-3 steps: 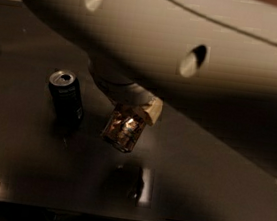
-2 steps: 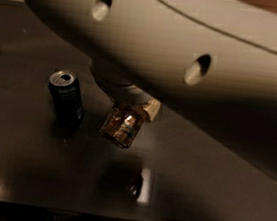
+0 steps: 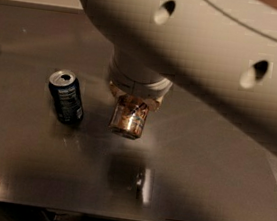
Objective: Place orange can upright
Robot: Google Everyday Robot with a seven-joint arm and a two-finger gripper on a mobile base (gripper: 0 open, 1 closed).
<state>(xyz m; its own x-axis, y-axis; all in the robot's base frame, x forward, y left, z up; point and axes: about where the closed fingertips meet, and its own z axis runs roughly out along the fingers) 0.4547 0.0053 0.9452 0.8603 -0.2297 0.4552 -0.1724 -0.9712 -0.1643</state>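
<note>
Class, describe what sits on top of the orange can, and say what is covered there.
The hand sits on top of the orange can, clamped around its upper end, with the big pale arm above it. The can's top end is covered by the hand.

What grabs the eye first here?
The pale arm fills the top of the view. Below it, mid-frame, the gripper holds the orange can above the dark table. A blue can stands upright on the table, left of it in the view.
</note>
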